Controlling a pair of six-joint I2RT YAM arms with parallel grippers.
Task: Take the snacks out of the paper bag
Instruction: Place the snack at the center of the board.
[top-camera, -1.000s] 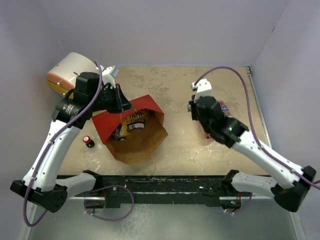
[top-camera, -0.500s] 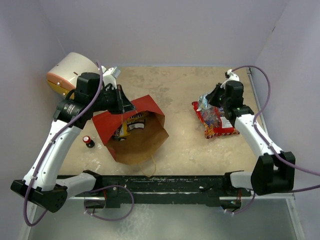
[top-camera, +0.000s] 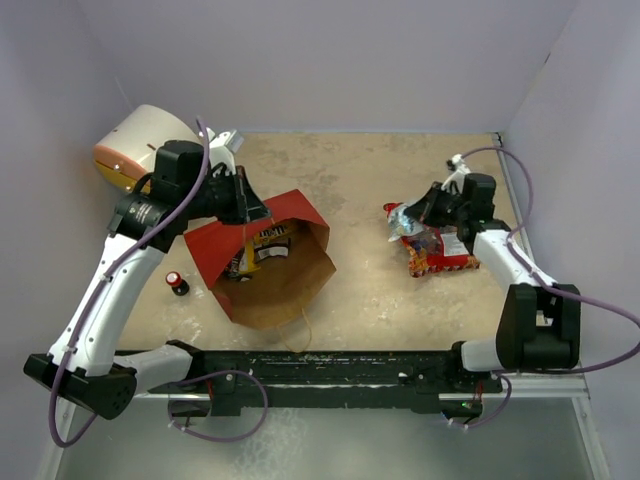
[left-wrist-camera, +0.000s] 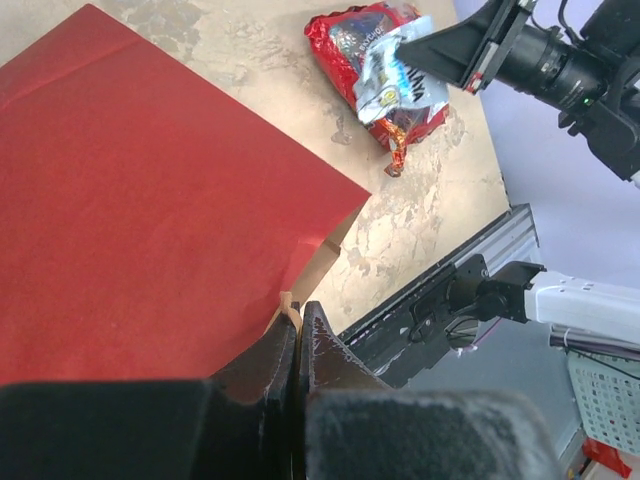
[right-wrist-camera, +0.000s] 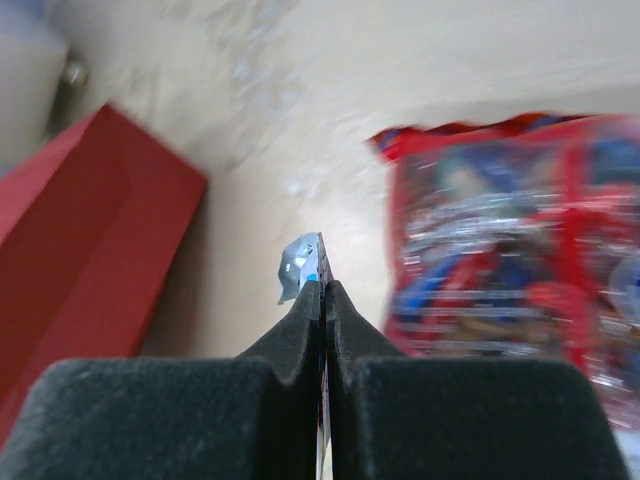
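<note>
Red outside, brown kraft inside: the paper bag (top-camera: 262, 275) lies at left-centre of the table (top-camera: 350, 180) with its mouth open.

Left gripper (left-wrist-camera: 299, 322): clenched on the bag's paper handle. Your left wrist view shows both fingers pressed together on the kraft-coloured handle, a detail the overhead view only hints at.

Only the overhead view lets you see inside. A yellow candy packet (top-camera: 270, 238) and dark wrappers (top-camera: 240, 265) lie in the bag.

Right gripper (right-wrist-camera: 322, 292): pinched on a small silvery-blue wrapper (right-wrist-camera: 301, 265), over the far-left end of the large red-and-clear bag (top-camera: 440, 252). You cannot tell whether the two touch. That bag lies flat on the table at the right, well apart from the paper bag.

Your right wrist view is blurred — the red bag's print is unreadable there.

Surroundings: a white drum (top-camera: 140, 140) sits at the far-left corner, partly hidden by the left arm. A small dark cylinder with a red top (top-camera: 177, 283) stands just left of the paper bag.
</note>
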